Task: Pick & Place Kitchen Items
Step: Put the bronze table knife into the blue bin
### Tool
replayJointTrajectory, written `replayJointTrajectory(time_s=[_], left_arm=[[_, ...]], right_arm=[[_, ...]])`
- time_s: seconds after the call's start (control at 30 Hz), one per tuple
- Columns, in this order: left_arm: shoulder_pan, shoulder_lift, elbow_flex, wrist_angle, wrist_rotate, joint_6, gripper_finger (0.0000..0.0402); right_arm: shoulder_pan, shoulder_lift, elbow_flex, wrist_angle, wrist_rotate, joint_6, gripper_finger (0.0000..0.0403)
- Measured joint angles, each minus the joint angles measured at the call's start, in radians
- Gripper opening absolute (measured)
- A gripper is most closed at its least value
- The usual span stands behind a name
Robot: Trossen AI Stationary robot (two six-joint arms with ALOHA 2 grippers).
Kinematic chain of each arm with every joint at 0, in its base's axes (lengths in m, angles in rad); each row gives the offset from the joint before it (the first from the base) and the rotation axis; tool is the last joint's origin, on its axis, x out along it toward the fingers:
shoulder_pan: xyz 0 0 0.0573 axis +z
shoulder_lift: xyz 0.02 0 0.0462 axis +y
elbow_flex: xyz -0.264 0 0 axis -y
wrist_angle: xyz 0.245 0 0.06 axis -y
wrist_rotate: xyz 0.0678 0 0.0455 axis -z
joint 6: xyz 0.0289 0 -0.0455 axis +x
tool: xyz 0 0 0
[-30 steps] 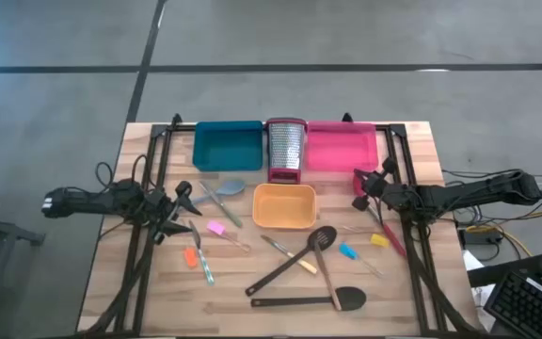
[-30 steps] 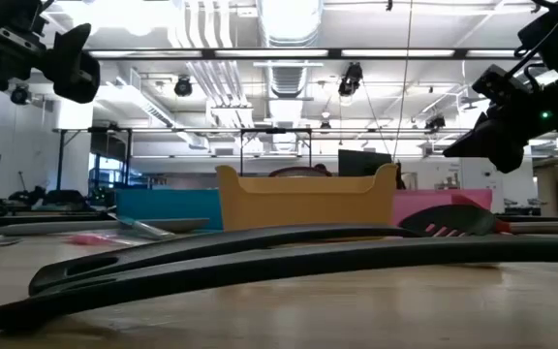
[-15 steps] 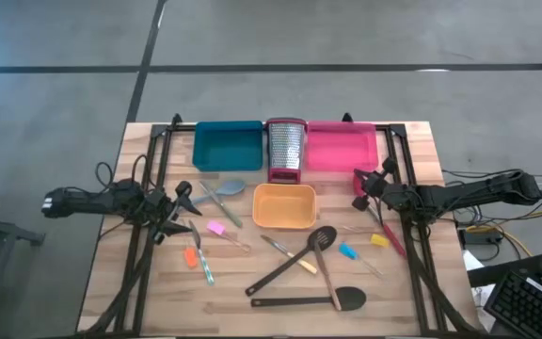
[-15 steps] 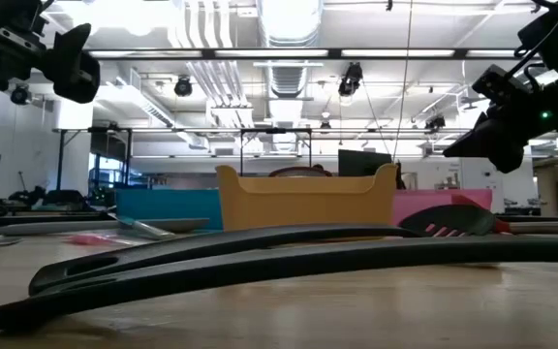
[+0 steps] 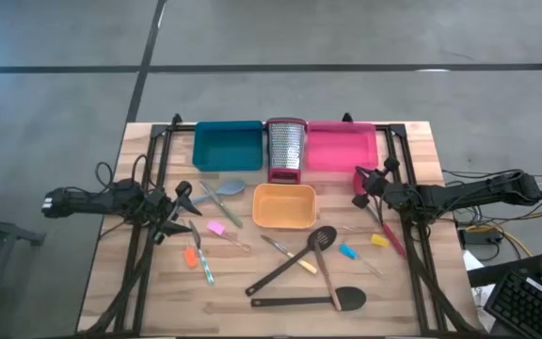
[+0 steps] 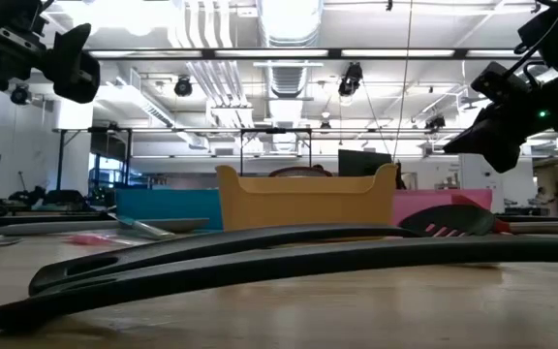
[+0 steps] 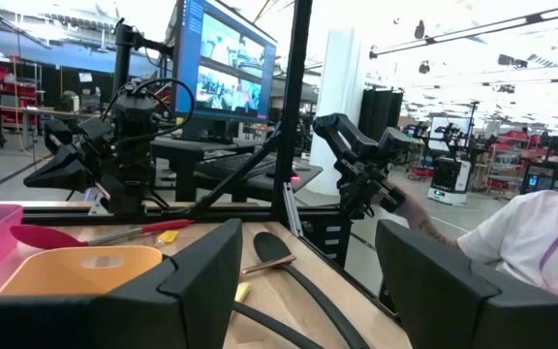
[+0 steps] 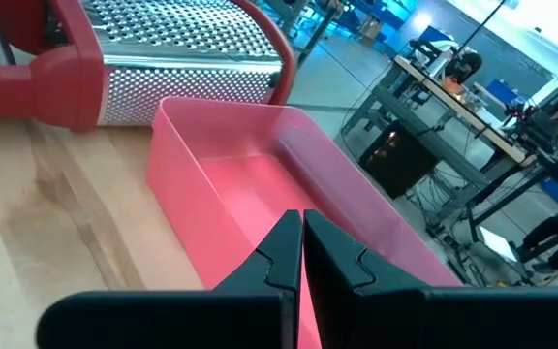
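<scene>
Just beside the right gripper (image 5: 359, 185), on its near side toward the table's front edge: thin red-handled tool (image 5: 385, 229), long axis roughly front-to-back, one end close under the closed, empty jaws near the front corner of the pink tray (image 5: 373, 147), yellow piece (image 5: 378, 240) touching its side. Nearer the left gripper (image 5: 182, 200), fingers spread wide around nothing: grey spoon (image 5: 231, 188), bowl pale and rounded, handle angled away from the orange tray (image 5: 283, 206). Farther forward, well apart from both arms: long black spoon (image 5: 310, 300), lying crosswise, matte and slim.
</scene>
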Motion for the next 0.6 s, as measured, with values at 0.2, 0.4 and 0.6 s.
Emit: replayJointTrajectory(time_s=[0.2, 0.4, 0.6], left_arm=[[0.000, 0.000, 0.000, 0.000, 0.000, 0.000, 0.0243], [0.000, 0.000, 0.000, 0.000, 0.000, 0.000, 0.0243], [0.000, 0.000, 0.000, -0.009, 0.000, -0.005, 0.0243]], right_arm=[[0.000, 0.000, 0.000, 0.002, 0.000, -0.062, 0.0008], [0.000, 0.000, 0.000, 0.114, -0.221, -0.086, 0.0008], [0.000, 0.006, 0.002, 0.598, -0.744, -0.125, 0.0008]])
